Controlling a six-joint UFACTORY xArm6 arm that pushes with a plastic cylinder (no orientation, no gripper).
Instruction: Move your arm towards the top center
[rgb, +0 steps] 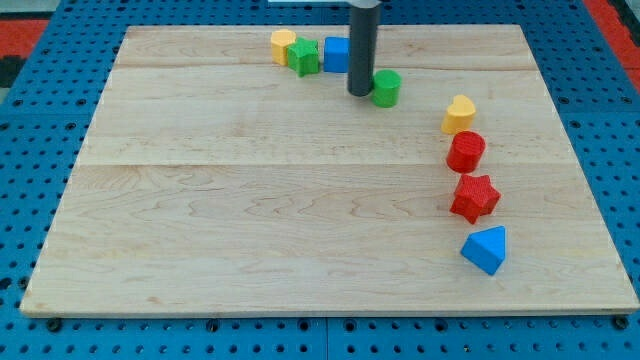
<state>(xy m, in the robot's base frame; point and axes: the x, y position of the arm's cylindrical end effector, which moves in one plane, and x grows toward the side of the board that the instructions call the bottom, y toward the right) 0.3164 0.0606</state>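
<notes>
My tip (360, 92) rests on the wooden board (250, 220) near the view's top centre. It stands just left of a green cylinder (387, 88) and just right of and below a blue cube (336, 54), which the rod partly hides. Left of the blue cube are a green star-like block (304, 57) and a yellow block (283, 46), close together in a row. Down the view's right side runs a curved line: a yellow heart (459, 114), a red cylinder (466, 152), a red star (474, 197) and a blue triangle (486, 249).
The board lies on a blue perforated table (30, 200). A red area shows at the view's top corners (20, 30).
</notes>
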